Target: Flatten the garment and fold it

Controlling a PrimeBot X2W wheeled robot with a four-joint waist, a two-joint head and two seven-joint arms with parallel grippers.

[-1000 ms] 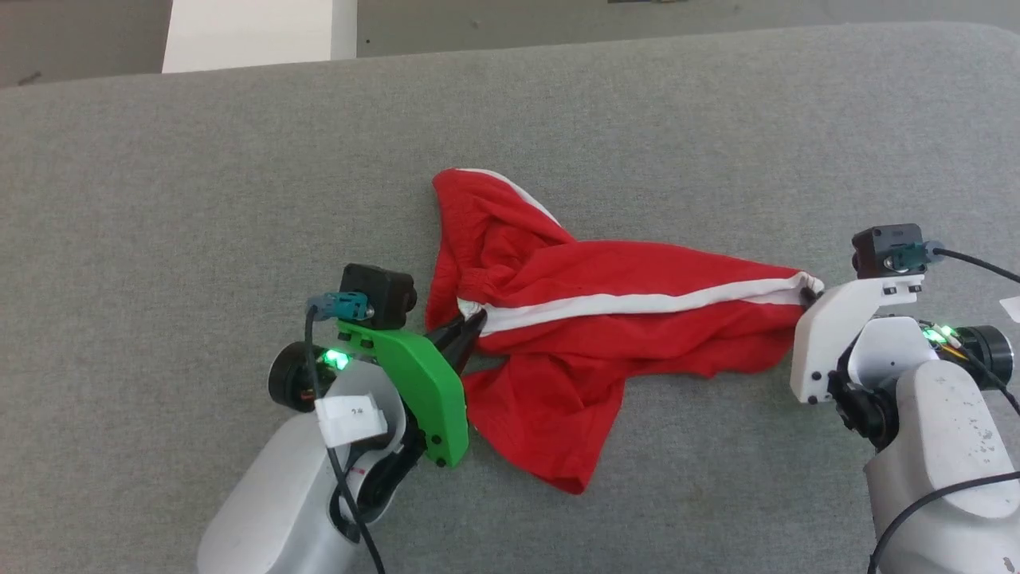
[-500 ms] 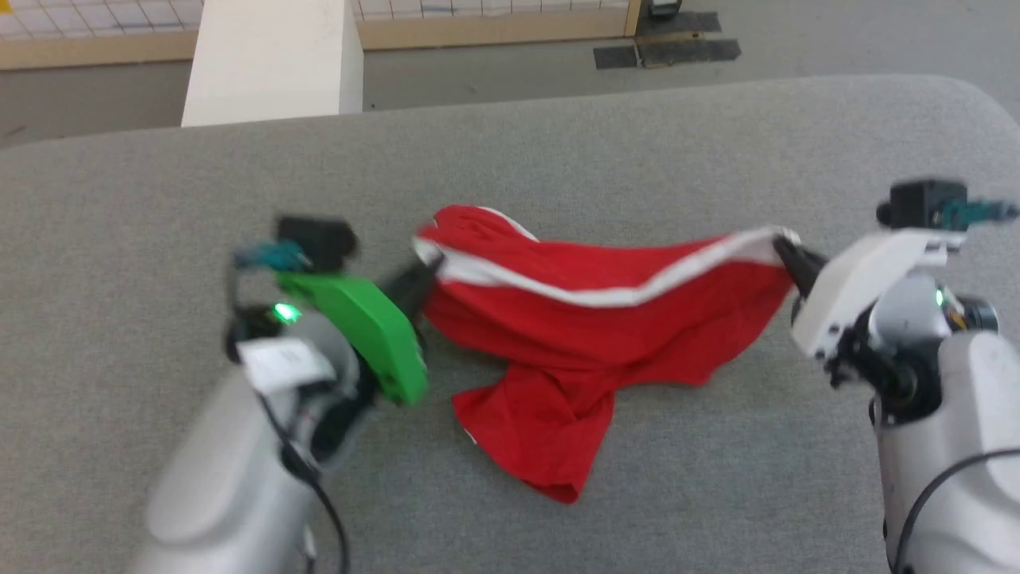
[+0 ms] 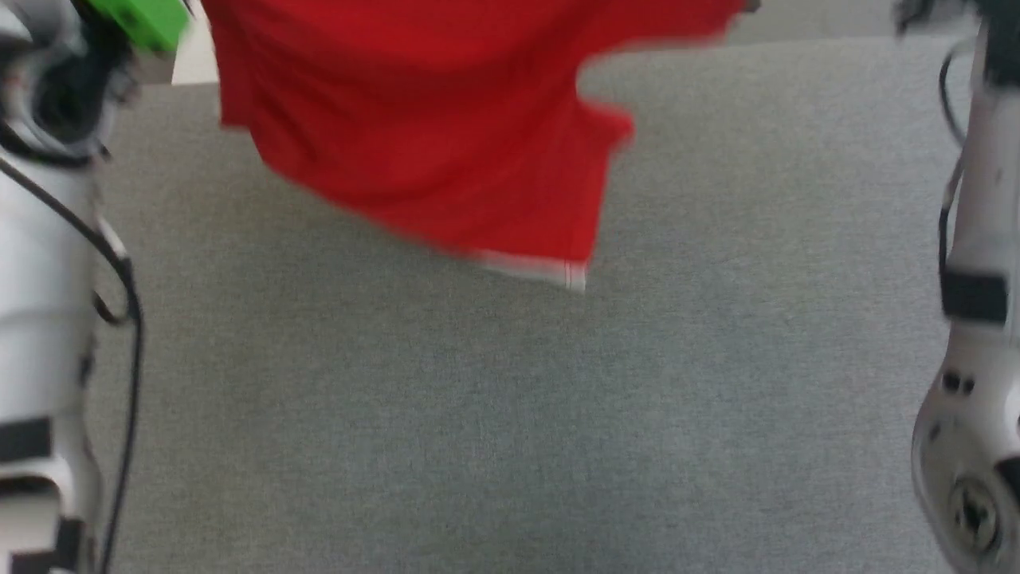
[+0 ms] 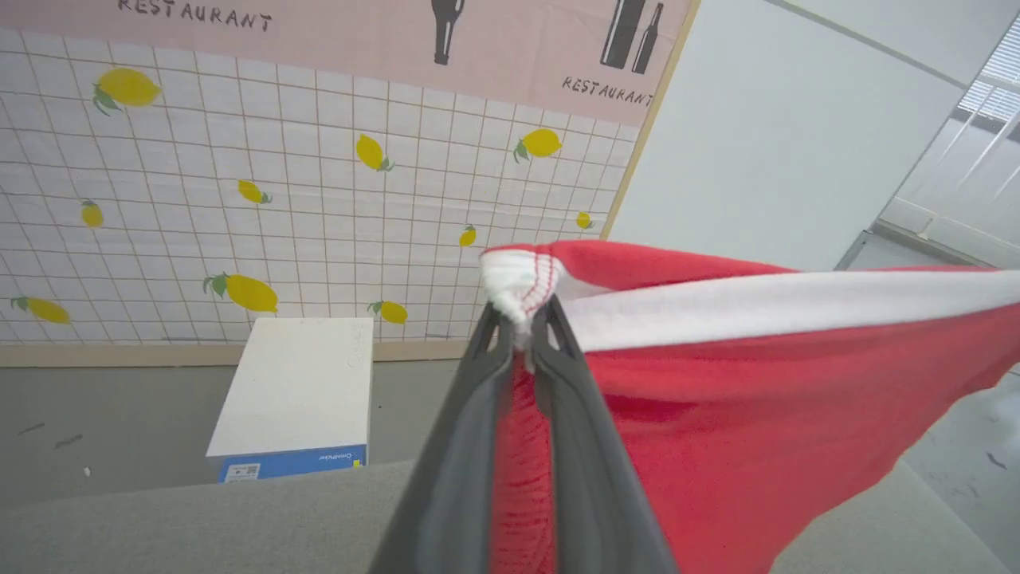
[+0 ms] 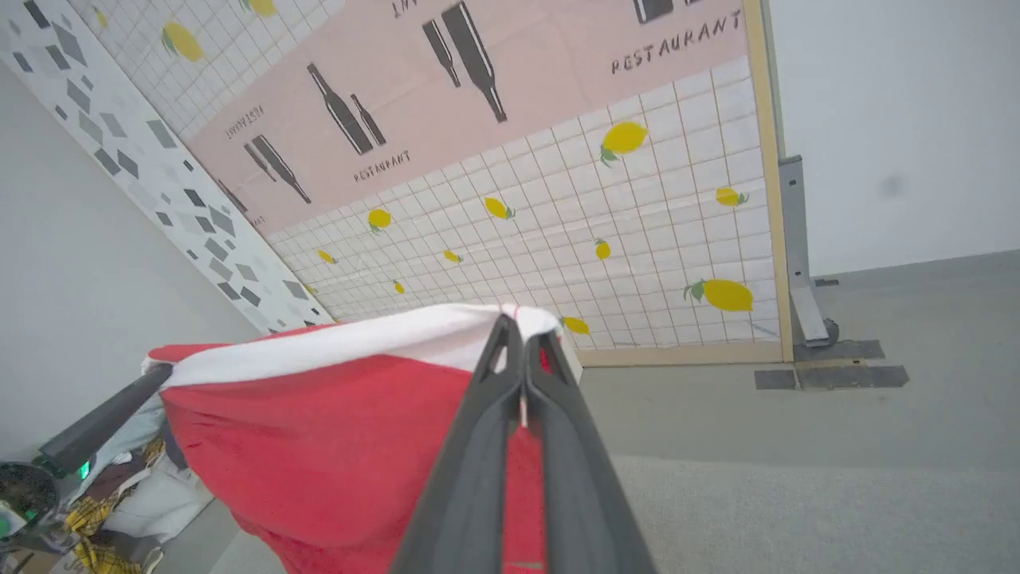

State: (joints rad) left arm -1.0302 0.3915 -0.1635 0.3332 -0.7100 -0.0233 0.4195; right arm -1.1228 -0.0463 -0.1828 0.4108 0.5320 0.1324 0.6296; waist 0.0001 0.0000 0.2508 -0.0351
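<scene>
In the head view, the red shorts (image 3: 414,119) hang in the air, blurry, up over the grey table (image 3: 510,438). The left arm (image 3: 40,279) and the right arm (image 3: 972,319) stand at the sides.

In the left wrist view, the left gripper (image 4: 519,323) pinches a white corner of the shorts tight. The white stripe (image 4: 757,307) runs off to the right. A white box (image 4: 299,383) sits on the floor by a lemon wall (image 4: 239,199).

In the right wrist view, the right gripper (image 5: 522,343) squeezes the other end of the stripe. The shorts hang between both grippers.
</scene>
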